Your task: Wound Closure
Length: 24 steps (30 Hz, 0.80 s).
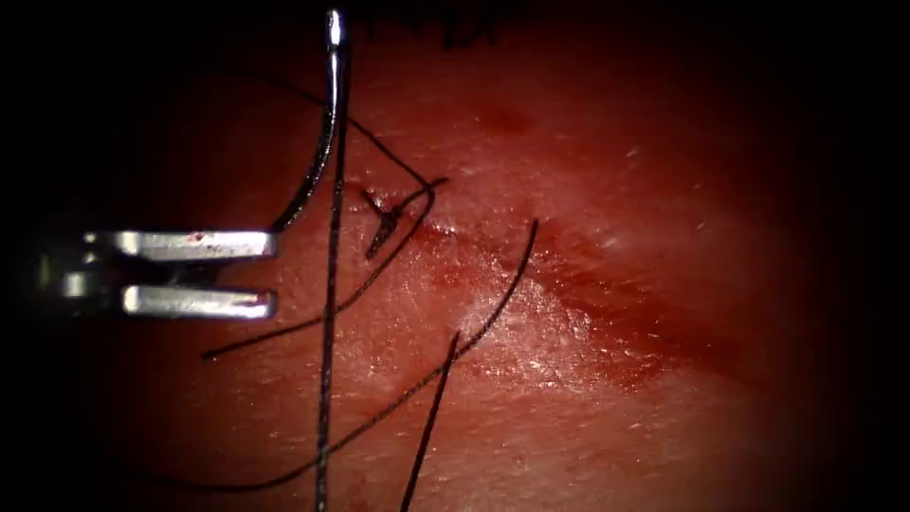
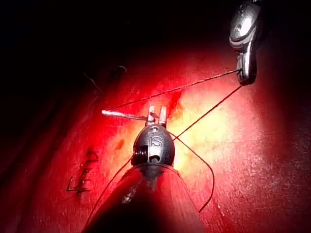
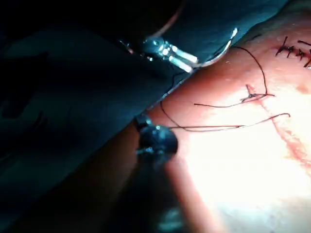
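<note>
steel, curved and bright, the needle point(image 1: 322, 142) is held off the glistening red tissue point(image 1: 616, 190), left of the cut point(image 1: 569, 294), and is not in the tissue. it is pinched near its lower end by the left hand point(image 1: 273, 275). a gap is seen between the two flat blades in the endoscope view, but the grip is judged firm because the needle is carried clear of the surface. the thin black thread point(image 1: 327, 379) is seen running from the needle's upper end straight down across the view. in the left wrist view the thread is clamped in the pressed-together right hand point(image 2: 244, 77), with one strand drawn toward the needle and another toward the tissue.

a small knotted stitch point(image 1: 384, 223) is seen at the cut's left end, with loose loops and tails laid around it. the work is judged best served if the thread is kept evenly tensioned, the knot is not tugged, and the loose loops are kept away from the needle.

the letters "is" point(image 2: 155, 141) can be read on the left tool's dark wrist.
</note>
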Each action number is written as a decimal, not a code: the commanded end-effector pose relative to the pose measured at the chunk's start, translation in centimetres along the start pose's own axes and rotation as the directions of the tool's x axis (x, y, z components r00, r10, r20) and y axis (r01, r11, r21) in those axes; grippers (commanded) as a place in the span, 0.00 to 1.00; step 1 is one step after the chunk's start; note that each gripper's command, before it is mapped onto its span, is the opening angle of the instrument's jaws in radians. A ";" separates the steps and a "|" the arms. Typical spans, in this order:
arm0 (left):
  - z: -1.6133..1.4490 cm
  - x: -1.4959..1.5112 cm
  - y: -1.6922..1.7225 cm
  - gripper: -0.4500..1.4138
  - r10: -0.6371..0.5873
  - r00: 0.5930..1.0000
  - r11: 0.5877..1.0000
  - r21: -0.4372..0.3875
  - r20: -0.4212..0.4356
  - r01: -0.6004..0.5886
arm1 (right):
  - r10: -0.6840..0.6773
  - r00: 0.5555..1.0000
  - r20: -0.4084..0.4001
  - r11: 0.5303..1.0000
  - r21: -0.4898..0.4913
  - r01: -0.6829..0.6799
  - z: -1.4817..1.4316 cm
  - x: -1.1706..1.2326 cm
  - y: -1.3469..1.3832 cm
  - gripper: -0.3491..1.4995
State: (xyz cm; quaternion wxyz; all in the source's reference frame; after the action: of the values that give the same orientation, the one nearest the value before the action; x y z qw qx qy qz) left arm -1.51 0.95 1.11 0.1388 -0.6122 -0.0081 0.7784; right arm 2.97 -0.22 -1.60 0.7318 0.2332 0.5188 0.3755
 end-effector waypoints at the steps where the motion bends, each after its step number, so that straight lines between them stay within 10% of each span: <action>1: 0.05 -0.04 -0.01 0.00 0.000 1.000 1.000 0.001 0.000 0.000 | -0.053 0.998 -0.017 0.999 -0.007 0.053 0.05 -0.05 0.16 0.56; 5: -0.08 -0.13 -0.14 0.00 -0.010 1.000 1.000 0.016 0.017 0.010 | -0.339 0.939 -0.056 0.940 -0.044 0.337 0.03 -0.07 0.62 0.95; 24: -0.47 -0.54 -0.59 0.00 -0.055 0.997 0.990 0.136 0.053 0.047 | -0.476 0.879 -0.032 0.877 -0.085 0.472 0.02 -0.36 1.38 0.92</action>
State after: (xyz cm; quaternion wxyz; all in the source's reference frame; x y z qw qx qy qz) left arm -0.78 1.31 1.56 0.2007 -0.5792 0.0246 0.7897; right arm 2.45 0.36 -0.45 0.7968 0.0606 0.5636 0.2094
